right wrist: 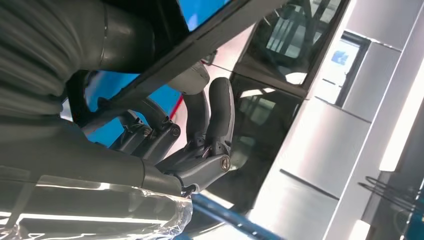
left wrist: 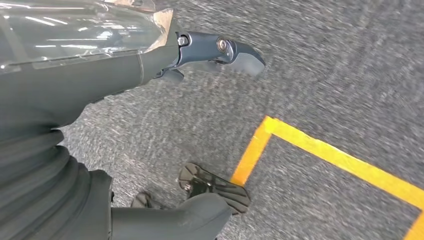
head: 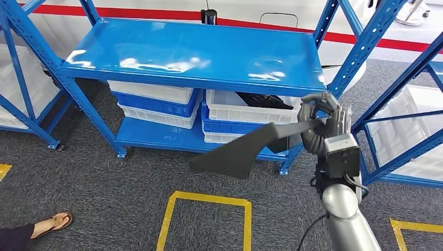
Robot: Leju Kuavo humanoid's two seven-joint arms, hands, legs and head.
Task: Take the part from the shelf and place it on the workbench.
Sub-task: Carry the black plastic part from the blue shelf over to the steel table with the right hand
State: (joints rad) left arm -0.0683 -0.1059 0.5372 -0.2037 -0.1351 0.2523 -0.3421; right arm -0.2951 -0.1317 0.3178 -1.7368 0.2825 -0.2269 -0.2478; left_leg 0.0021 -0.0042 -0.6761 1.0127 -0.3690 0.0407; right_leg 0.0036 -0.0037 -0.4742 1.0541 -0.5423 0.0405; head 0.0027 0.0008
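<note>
Your robot's right hand [head: 323, 121] grips the narrow end of a flat black part [head: 241, 151], its fingers [right wrist: 220, 112] wrapped around it, holding it in the air in front of the blue shelf [head: 198, 55] above grey carpet, while its left hand [left wrist: 200, 55] hangs over the floor, holding nothing.

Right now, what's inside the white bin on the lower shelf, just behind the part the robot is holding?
The white bin holds dark, flat black parts, seen over its rim. The shelf board above and the bin's wall cover the rest.
</note>
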